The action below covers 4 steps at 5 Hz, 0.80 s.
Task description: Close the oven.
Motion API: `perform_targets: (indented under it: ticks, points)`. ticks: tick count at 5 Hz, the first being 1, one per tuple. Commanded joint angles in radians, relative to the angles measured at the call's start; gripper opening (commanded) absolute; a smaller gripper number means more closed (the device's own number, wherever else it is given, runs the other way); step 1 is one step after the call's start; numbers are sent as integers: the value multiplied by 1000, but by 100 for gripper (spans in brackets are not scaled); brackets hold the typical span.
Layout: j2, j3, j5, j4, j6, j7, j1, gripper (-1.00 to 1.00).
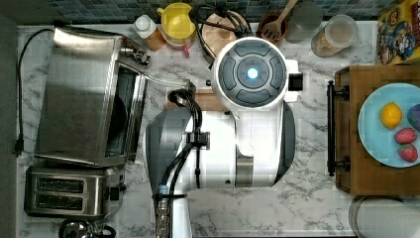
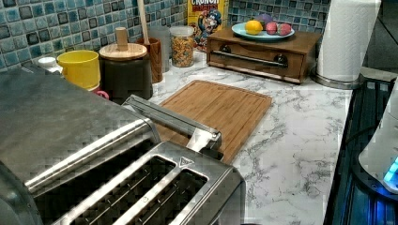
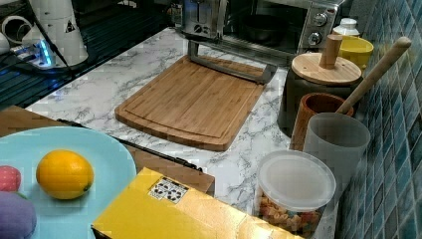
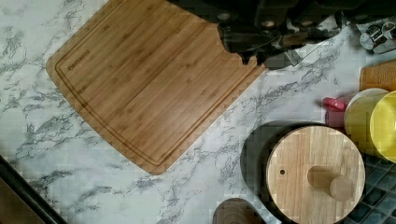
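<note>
Marble counter [image 1: 317,198] stretches under me, and my arm [image 1: 218,148] hangs folded above the cutting board [image 3: 191,102]. My gripper [image 4: 266,35] is nearly closed. My oven [image 1: 81,96] sits at the top view's left, steel-skinned, its glass door dropped open toward the board.

From my seat: arm body [image 1: 223,144] covers the mid desk in the top view, incl. most of the cutting board [image 1: 208,101]. Oven [image 3: 278,25] is cut by the right view's top edge. Paper towel roll [image 1: 384,218] is clipped at the top view's bottom-right corner. Jaws [image 4: 261,35] are a dark blur in the wrist view; they're nearly closed.
</note>
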Motion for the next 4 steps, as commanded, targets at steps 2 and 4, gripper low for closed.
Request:
perform_targets:
  ticks: [2,4]
  points:
    - [-69,-21,90,-139,73,-95,-20,-100]
    - [-175,-82,262,-422,171,-392,-57,-100]
